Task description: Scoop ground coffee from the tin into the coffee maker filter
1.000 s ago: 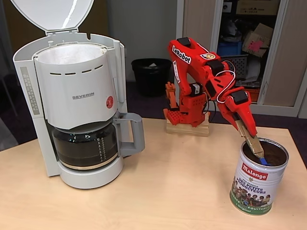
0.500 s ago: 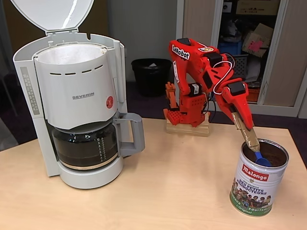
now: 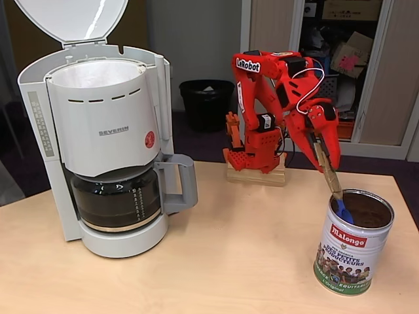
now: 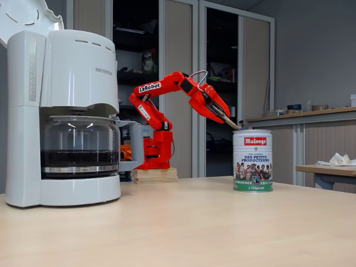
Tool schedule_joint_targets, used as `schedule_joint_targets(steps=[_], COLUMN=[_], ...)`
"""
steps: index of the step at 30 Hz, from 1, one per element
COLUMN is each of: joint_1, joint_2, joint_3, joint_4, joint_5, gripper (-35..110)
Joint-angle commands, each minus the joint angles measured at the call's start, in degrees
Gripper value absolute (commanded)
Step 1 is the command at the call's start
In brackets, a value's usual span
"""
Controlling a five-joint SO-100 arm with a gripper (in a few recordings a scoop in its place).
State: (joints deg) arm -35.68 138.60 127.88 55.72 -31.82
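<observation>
The cylindrical shiny metal tin with its white label and red "Malongo" logo is standing nearest, upright at the right end of the pale wooden desk, and the dark brown ground coffee is lying inside it. A small blue scoop on a wooden handle is dipping into the tin's left side, just inside the rim. To scoop well, the robot is needing to keep the bowl level as it lifts, clear the rim without knocking it, then carry steadily left to the white paper filter in the open top of the big white "SEVERIN" coffee machine, well apart across the desk. The red arm's fingers are appearing clamped on the handle, though the grip itself is too small to be sure of. Behind, the arm is folding high over its base and angling steeply down toward the tin.
</observation>
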Motion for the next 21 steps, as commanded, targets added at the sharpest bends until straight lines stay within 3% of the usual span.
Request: schedule_joint_targets(steps=[1,8,21], joint_1=[0.4,1.7,-1.7], joint_2=[-1.1,-9.8,-27.4], joint_3=[-4.4,-14.2,-31.2], joint_4=[4.0,8.9,17.2], joint_5=[-12.8,-25.0,-29.8], gripper=[0,0,0])
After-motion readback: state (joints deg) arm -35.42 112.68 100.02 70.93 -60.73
